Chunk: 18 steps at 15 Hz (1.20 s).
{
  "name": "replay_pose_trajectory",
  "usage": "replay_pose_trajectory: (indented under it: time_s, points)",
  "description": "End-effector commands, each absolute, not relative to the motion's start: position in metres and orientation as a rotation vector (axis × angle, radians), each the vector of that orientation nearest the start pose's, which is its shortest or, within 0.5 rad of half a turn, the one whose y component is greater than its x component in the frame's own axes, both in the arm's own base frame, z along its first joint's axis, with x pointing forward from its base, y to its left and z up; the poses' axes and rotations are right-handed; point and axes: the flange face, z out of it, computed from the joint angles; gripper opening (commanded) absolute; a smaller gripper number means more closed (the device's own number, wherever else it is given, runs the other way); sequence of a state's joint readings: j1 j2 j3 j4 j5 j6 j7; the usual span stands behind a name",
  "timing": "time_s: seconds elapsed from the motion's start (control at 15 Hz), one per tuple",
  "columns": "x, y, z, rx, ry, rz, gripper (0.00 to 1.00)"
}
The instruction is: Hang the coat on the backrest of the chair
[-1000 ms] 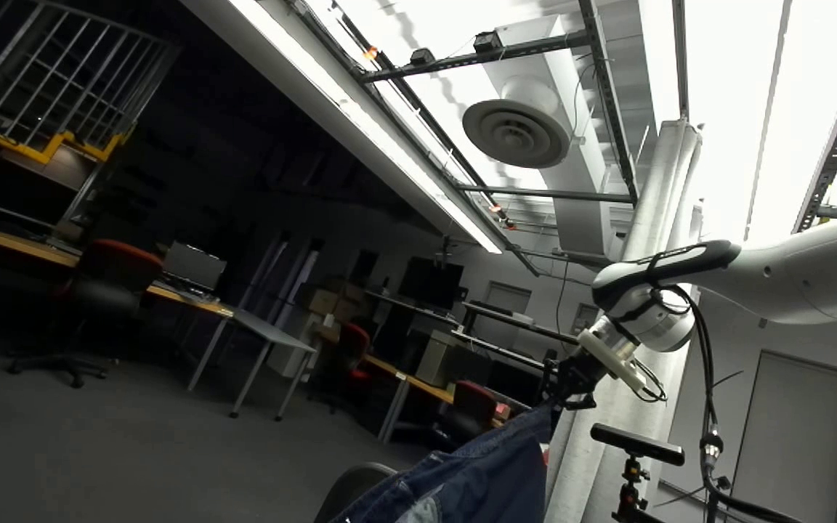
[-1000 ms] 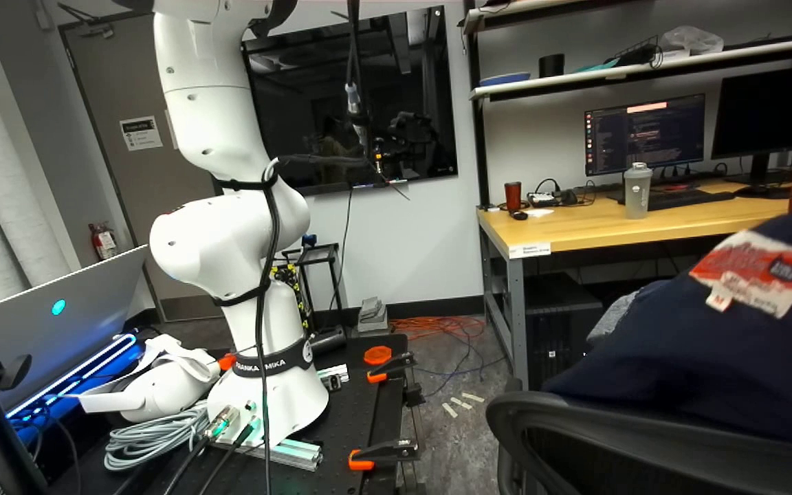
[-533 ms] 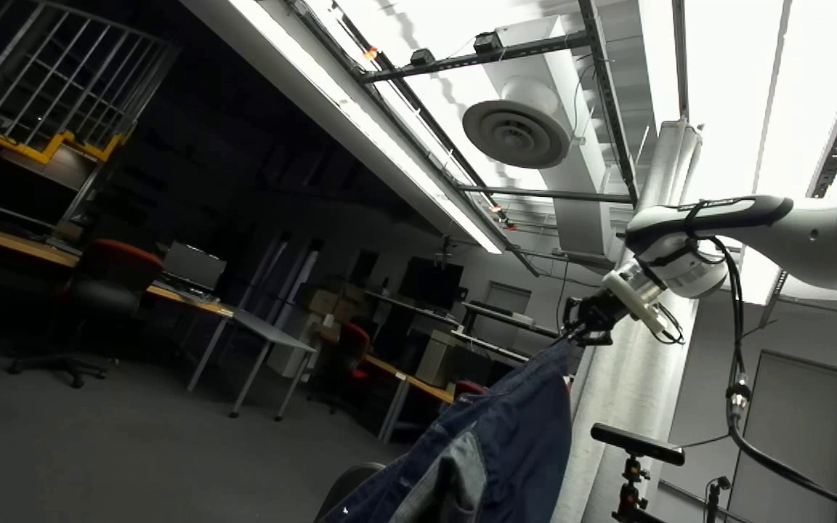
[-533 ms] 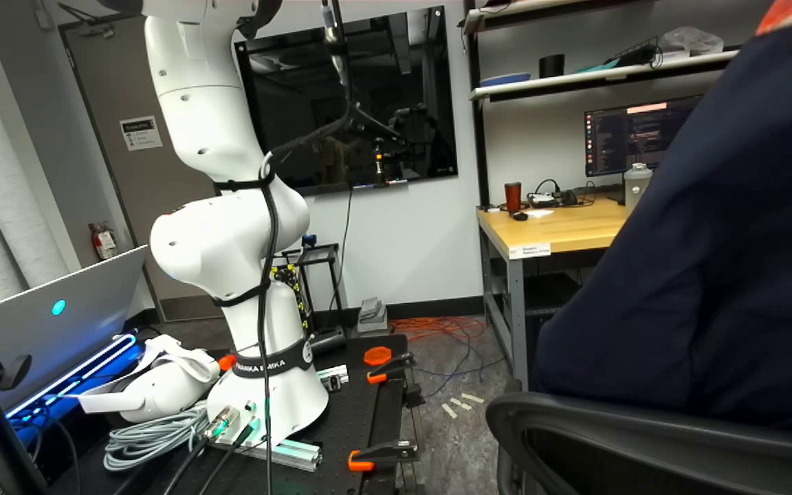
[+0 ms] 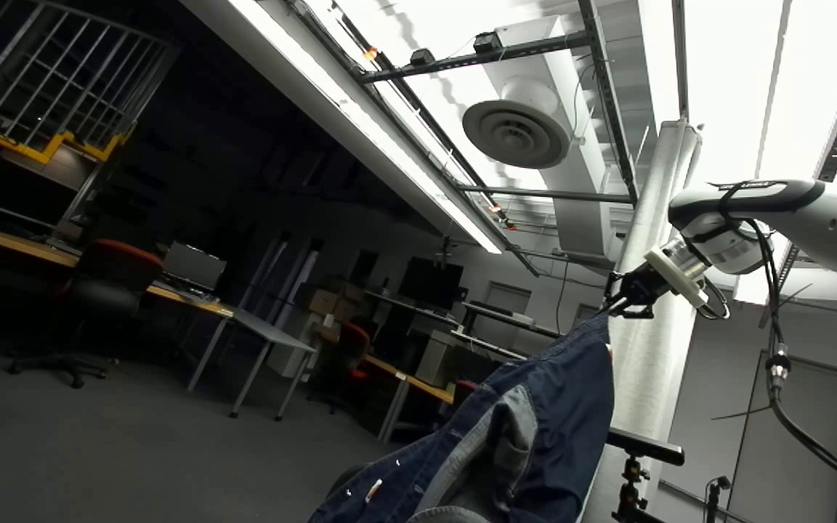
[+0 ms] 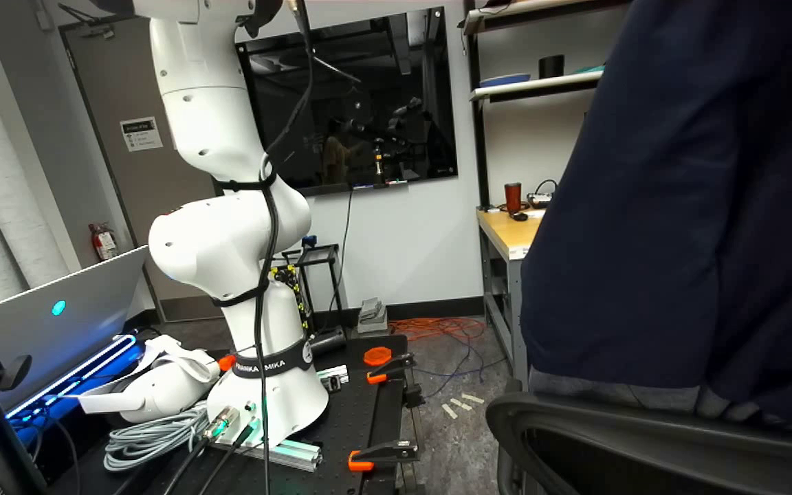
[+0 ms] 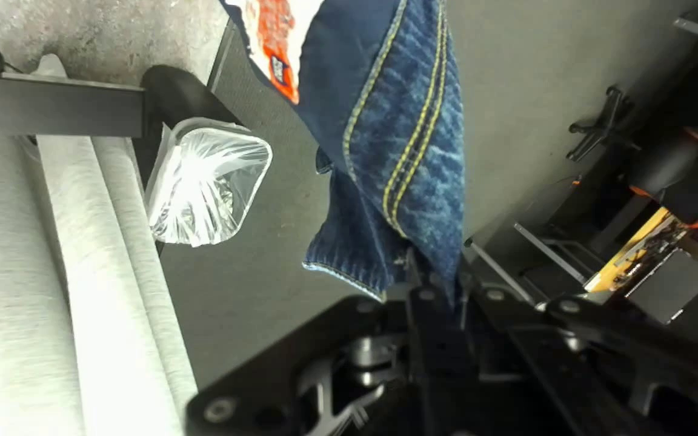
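My gripper point(image 5: 611, 306) is shut on the dark blue denim coat point(image 5: 571, 407) near its collar and holds it up. In the wrist view the gripper point(image 7: 437, 281) pinches a fold of the coat point(image 7: 428, 139); the red-white label shows beside it. The coat hangs down in an exterior view point(image 6: 650, 227), its lower part behind the chair's backrest point(image 6: 609, 416) as seen there. Only a dark sliver of the backrest shows beside the coat in an exterior view point(image 5: 346, 479). I cannot tell whether the cloth rests on the backrest. The gripper is out of view there.
A camera on a stand point(image 5: 644, 447) is close beside the coat. A pale column or curtain point(image 5: 644, 363) stands behind the gripper. A lined bin point(image 7: 209, 181) is on the floor below. A wooden desk point(image 6: 506, 230) is behind the coat.
My gripper has moved up and to the right in an exterior view, lifting the coat with it. The coat now hangs higher and more stretched, and its label has left the top of an exterior view.
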<state>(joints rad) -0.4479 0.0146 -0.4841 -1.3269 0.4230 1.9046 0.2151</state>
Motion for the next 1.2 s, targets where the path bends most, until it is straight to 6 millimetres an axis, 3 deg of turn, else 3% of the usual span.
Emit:
replay_pose_trajectory:
  time_s: [0.0, 0.07, 0.13, 0.4, 0.73, 1.13]
  points:
    - [0.372, -0.47, 0.783, -2.331, 1.595, -1.016, 0.02]
    - [0.38, -0.472, 0.766, -2.368, 1.591, -0.956, 0.32]
    - [0.386, -0.475, 0.755, -2.403, 1.593, -0.921, 0.33]
    - [0.409, -0.478, 0.714, -2.555, 1.559, -0.804, 0.63]
    - [0.436, -0.459, 0.688, -2.728, 1.461, -0.71, 0.99]
    - [0.471, -0.407, 0.678, -2.823, 1.238, -0.689, 1.0]
